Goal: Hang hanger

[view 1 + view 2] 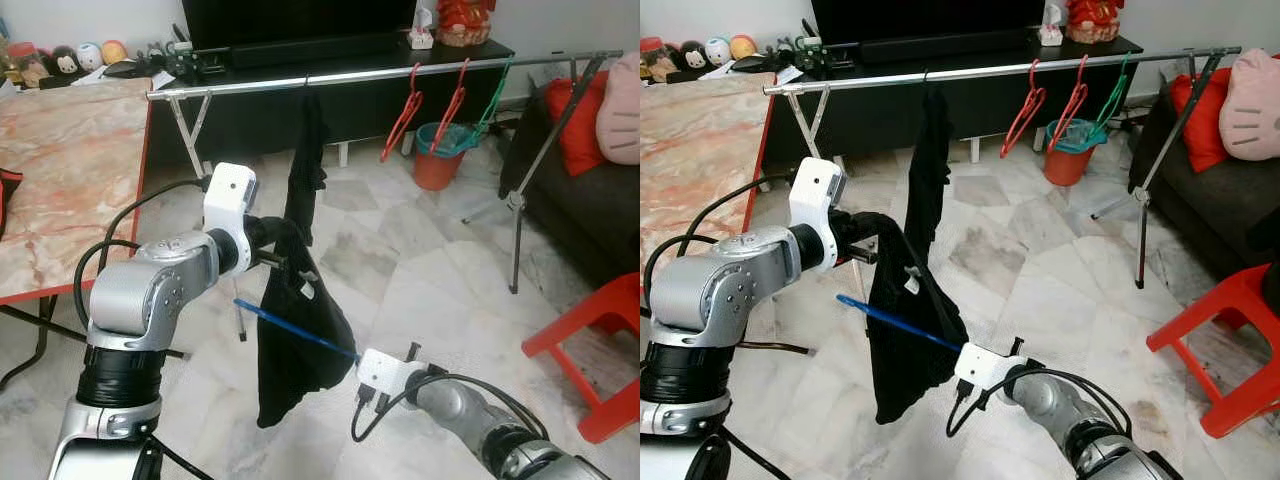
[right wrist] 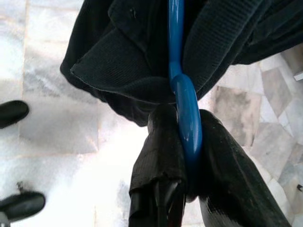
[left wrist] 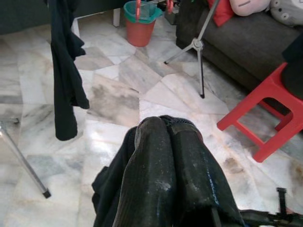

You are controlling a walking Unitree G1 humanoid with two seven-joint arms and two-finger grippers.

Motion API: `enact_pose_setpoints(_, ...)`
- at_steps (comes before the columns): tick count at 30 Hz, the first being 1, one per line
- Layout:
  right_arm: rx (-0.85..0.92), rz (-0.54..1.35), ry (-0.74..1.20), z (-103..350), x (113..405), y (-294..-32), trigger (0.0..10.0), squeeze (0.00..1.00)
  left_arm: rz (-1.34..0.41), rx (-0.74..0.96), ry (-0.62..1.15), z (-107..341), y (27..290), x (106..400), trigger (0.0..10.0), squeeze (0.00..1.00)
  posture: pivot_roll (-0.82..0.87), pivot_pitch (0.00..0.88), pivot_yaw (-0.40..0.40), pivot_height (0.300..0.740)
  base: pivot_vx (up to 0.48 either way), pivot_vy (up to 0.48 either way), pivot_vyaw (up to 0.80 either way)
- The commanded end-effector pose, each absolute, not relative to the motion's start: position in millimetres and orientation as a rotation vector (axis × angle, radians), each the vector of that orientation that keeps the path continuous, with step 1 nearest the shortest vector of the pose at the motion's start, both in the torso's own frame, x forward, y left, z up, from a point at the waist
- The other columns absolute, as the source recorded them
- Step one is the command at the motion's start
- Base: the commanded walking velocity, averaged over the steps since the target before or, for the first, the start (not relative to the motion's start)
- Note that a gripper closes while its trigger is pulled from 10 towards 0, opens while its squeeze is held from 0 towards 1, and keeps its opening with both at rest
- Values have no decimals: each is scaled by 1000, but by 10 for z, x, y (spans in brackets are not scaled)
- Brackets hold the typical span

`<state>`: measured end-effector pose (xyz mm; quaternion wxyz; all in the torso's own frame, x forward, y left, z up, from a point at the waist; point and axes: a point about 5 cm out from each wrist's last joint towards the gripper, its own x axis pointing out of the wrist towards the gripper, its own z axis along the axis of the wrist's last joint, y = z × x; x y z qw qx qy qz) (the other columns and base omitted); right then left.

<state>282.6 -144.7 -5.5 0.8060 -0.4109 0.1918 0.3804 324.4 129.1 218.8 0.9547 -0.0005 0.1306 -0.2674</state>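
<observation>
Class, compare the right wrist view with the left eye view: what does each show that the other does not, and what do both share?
Right wrist view alone: two fingers clamped on the blue hanger, and dark shoes on the floor.
Left eye view alone: the rail with red hangers and another dark garment, the marble table, and the left gripper holding cloth.
Shared: blue hanger and black garment.

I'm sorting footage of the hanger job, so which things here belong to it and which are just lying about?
Job: blue hanger, black garment on it, rail, left hand, right hand.

Lying about: red hangers, hung black cloth, orange bucket, red stool, sofa.
</observation>
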Motion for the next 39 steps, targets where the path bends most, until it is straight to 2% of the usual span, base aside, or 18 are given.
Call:
enact_pose_setpoints(1, -894, 874, 418, -39, 2815, -1503, 0, 0, -493, 59, 239, 2113, 1359, 3278, 10000, 0, 59, 0, 17, 740, 0, 0, 0)
enact_pose_setpoints(9, -876, 926, 428, 13, 2814, -1619, 0, 0, -418, 293, 357, 1499, 1547, 3251, 10000, 0, 45, 0, 17, 740, 0, 0, 0)
enact_pose_setpoints(19, -897, 1006, 457, 54, 2818, -1679, 0, 0, -381, 414, 461, 985, 1729, 3137, 10000, 0, 34, 0, 8, 740, 0, 0, 0)
enact_pose_setpoints(24, -927, 1019, 499, 58, 2829, -1738, 0, 0, -376, 449, 470, 897, 1762, 3134, 10000, 0, 31, 0, 2, 740, 0, 0, 0)
enact_pose_setpoints(30, -990, 1053, 646, -19, 2761, -1899, 0, 0, -371, 443, 467, 876, 1744, 3137, 10000, 0, 27, 0, -10, 740, 0, 0, 0)
enact_pose_setpoints(34, -1014, 1068, 744, -89, 2688, -1988, 0, 0, -379, 417, 422, 1001, 1702, 3177, 10000, 0, 28, 0, -16, 740, 0, 0, 0)
enact_pose_setpoints(39, -1024, 1022, 757, -93, 2704, -2014, 0, 0, -389, 409, 385, 1127, 1685, 3215, 10000, 0, 29, 0, -16, 740, 0, 0, 0)
